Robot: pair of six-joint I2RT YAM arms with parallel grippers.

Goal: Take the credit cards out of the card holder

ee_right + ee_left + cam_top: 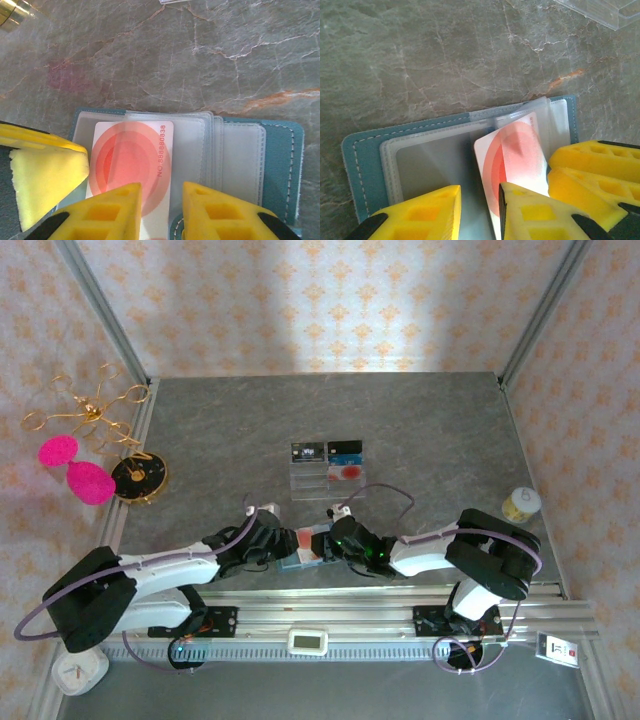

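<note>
The teal card holder (296, 558) lies open near the table's front edge, between my two grippers. Its clear pockets (427, 157) face up. A pale credit card with red rings (515, 157) sticks partly out of a pocket; its number faces the right wrist view (127, 160). My left gripper (480, 192) hovers open over the wallet, one finger (530, 212) over the card's lower edge. My right gripper (161, 187) is open too, its left finger (100, 212) above the card. In the top view the left gripper (278, 543) and right gripper (336, 540) almost touch.
A clear compartment tray (328, 480) behind the wallet holds a black card (306, 451), a blue card (345, 448) and a red-printed one (345, 472). A gold wire stand with pink discs (90, 480) stands at left. A small jar (520, 504) stands at right.
</note>
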